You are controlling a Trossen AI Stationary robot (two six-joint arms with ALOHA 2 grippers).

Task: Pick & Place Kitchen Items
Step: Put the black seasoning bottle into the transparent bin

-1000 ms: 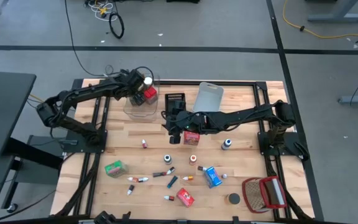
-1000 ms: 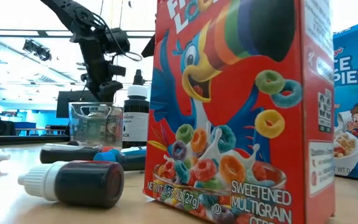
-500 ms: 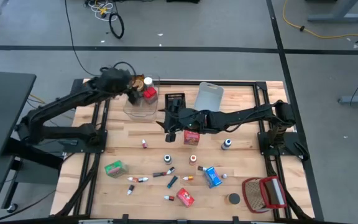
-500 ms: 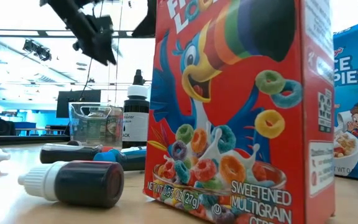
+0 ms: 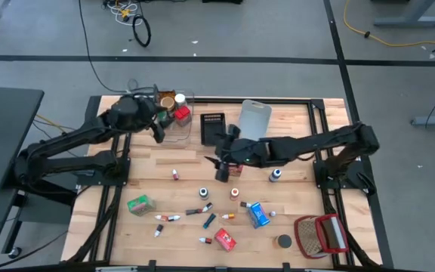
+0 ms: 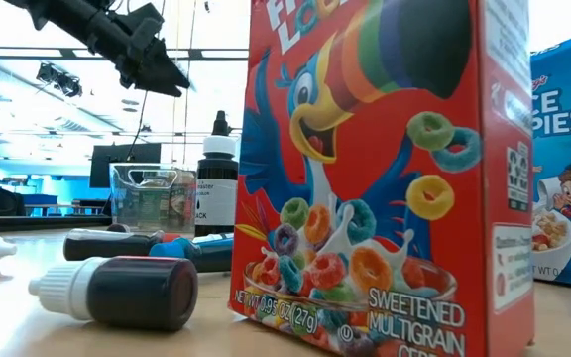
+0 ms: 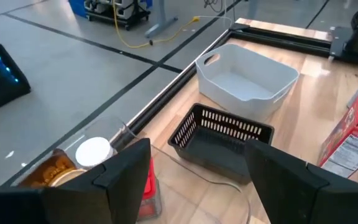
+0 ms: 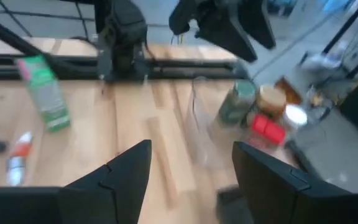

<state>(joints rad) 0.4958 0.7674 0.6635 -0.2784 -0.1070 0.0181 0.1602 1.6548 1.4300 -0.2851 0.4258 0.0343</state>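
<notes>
My left gripper (image 5: 157,130) hangs open beside the near-left side of the clear bin (image 5: 174,122), above the table; it also shows high in the low view (image 6: 171,74). In that bin lie a white-lidded jar (image 7: 94,151), a brown jar (image 5: 168,100), a green can (image 8: 238,102) and a red pack (image 5: 181,115). My right gripper (image 5: 221,171) hovers open at mid-table, just left of a small red carton (image 5: 235,168) that stands on the wood. Nothing is between either pair of fingers (image 7: 197,152) (image 8: 191,149).
A black basket (image 5: 213,123) and a grey-blue bin (image 5: 253,119) stand at the far side. A dark bottle (image 5: 276,175), green box (image 5: 137,204), blue box (image 5: 258,214), red cereal box (image 6: 375,169), several tubes (image 6: 117,291) and a can (image 5: 283,242) lie nearer. A wire basket (image 5: 322,234) sits near right.
My left gripper has drawn back from over the clear bin toward the table's left and near side, rising and tipping up from steeply down toward level; the white-lidded jar stays in the bin. My right gripper has risen, rolled and shifted slightly right beside the red carton.
</notes>
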